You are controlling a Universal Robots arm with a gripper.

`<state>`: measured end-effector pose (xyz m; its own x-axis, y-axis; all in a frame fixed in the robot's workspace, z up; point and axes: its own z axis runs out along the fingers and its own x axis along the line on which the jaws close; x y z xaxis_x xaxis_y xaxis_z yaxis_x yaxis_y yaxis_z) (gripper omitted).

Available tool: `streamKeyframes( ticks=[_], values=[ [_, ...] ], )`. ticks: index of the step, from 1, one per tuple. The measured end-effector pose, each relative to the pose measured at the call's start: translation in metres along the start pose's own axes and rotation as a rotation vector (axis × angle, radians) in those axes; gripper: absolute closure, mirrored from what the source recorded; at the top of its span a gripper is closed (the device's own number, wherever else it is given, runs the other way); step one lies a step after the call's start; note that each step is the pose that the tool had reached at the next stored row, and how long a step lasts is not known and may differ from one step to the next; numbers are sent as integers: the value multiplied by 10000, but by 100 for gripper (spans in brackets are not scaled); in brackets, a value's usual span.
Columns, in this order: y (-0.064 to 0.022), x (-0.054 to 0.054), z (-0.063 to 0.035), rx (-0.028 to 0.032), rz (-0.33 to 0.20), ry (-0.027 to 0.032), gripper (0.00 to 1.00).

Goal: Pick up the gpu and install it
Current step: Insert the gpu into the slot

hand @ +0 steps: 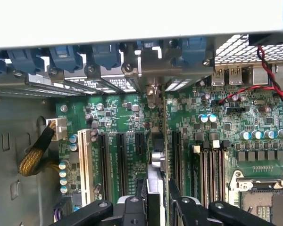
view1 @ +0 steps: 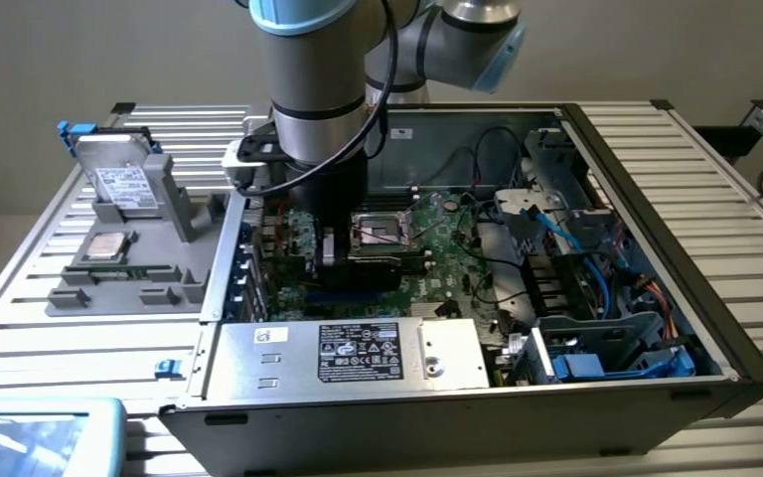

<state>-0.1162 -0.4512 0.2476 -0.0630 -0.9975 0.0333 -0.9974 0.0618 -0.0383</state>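
Where the arm [view1: 315,89] reaches down into the open computer case [view1: 421,437], the gripper [view1: 335,248] sits low over the green board [view1: 455,248], a grey parts tray [view1: 116,298] lying well off to its side outside the case. In the wrist view the gripper [hand: 156,190] is closed narrowly on the gpu [hand: 156,157], which stands on edge between the fingers [hand: 141,195] and runs ahead of them, beside the long black slots [hand: 121,160].

Motherboard slots [hand: 121,160] hem the gpu [hand: 158,141] on both sides; blue latches [hand: 66,55] crowd its far end.
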Motion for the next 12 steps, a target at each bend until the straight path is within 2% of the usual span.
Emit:
streamKeyframes(
  ticks=[5,12],
  values=[
    [-1,14,-1,23,-8,0,71],
    [9,14,11,25,-8,-1,71]
  ],
)
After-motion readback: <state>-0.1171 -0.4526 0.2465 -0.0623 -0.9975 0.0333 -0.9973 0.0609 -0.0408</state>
